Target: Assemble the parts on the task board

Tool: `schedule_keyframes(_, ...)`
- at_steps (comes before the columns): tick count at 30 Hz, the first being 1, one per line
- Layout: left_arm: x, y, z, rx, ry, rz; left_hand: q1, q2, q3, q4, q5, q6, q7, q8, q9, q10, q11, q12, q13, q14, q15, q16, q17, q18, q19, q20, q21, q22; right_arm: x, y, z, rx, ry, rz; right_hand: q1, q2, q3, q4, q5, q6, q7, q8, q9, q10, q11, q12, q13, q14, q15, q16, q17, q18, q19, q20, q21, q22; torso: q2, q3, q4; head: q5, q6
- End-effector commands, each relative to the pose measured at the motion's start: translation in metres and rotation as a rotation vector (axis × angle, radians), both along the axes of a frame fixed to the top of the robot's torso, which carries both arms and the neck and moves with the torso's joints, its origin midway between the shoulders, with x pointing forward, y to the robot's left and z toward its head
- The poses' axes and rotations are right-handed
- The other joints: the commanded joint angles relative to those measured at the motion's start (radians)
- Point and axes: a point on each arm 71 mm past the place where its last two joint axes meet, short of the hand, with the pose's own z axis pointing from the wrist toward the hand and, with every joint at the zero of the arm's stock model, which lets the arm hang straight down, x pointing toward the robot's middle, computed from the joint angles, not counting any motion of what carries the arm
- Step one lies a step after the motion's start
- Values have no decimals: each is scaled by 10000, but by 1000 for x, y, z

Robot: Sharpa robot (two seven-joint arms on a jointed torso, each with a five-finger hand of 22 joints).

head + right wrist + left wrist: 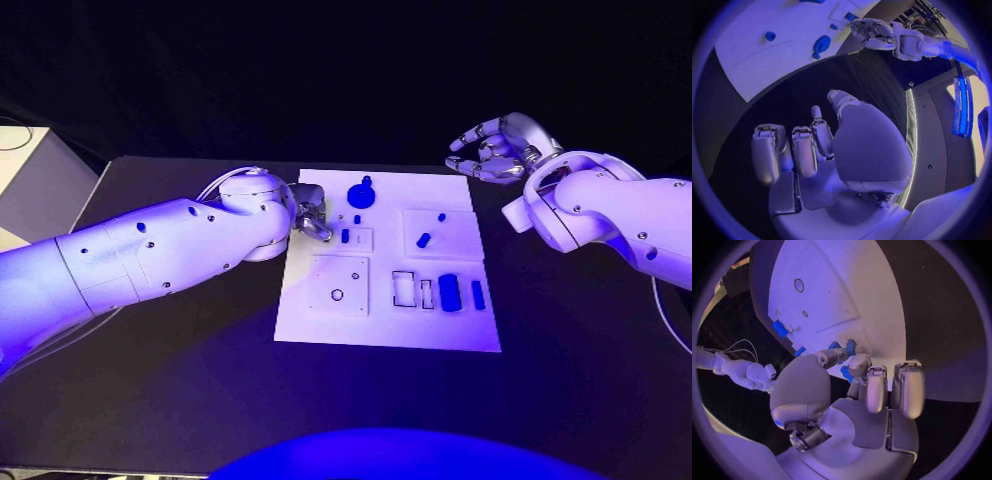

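On the black worktop (188, 380) the white task board (389, 330) carries blue parts: 2 slim ones (462, 292) nearest. Farther back, the left hand (310, 218) pinches a small blue part (846, 373) at the board's left edge. Beyond its far right corner, the right hand (498, 147) hovers with fingers curled, empty.

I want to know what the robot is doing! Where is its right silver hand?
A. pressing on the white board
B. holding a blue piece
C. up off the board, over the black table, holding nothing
C: the right silver hand hangs beyond the white task board, fingers curled, nothing in it.
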Motion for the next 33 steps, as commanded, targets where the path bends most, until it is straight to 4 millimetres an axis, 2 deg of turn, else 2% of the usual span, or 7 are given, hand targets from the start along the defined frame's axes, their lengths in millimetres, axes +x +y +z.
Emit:
schedule_keyframes(1,-3,-2,-3,63,70,-145,115,49,1174,-1145,16,22,-75,28,16,88,-11,15,-8,1039,-76,43,2634,-134,508,-69,49,1734,-1,2,0,-68,-62,169,-68,-49,71,-15,58,-79,7,33,11,-37,-11,-31,510,774,-59,-67,1536,97,601,-81,-34,1983,-7,-5,8,-5,-11)
schedule_keyframes(22,-4,0,-12,76,78,-53,78,35,1165,-1120,8,27,-76,20,17,108,-11,24,12,1039,-79,43,2634,-132,503,-74,43,1727,-1,1,0,-65,-76,158,-74,-46,92,-16,94,-81,6,39,13,-44,-12,-37,500,771,-60,-75,1524,99,599,-82,-44,1978,-1,5,-4,-13,-7)
schedule_keyframes(26,-4,0,-13,-114,181,40,-175,-17,1003,-910,-56,13,-100,-32,5,124,-17,1,-13,1039,-84,43,2634,-130,498,-72,36,1721,-1,0,0,-67,-76,147,-74,-46,92,-16,94,-81,6,39,13,-44,-12,-37,500,771,-60,-75,1524,99,599,-82,-44,1978,2,2,-5,-26,-10)
schedule_keyframes(33,-3,0,-13,-364,233,168,-867,-199,355,-306,-147,120,-184,-173,-87,87,-77,-36,-61,1039,-137,43,2634,-126,491,-90,15,1705,-1,0,0,-69,-75,139,-74,-46,92,-16,94,-81,6,39,13,-44,-12,-37,500,771,-60,-75,1524,99,599,-82,-44,1978,-1,5,4,-40,-14)
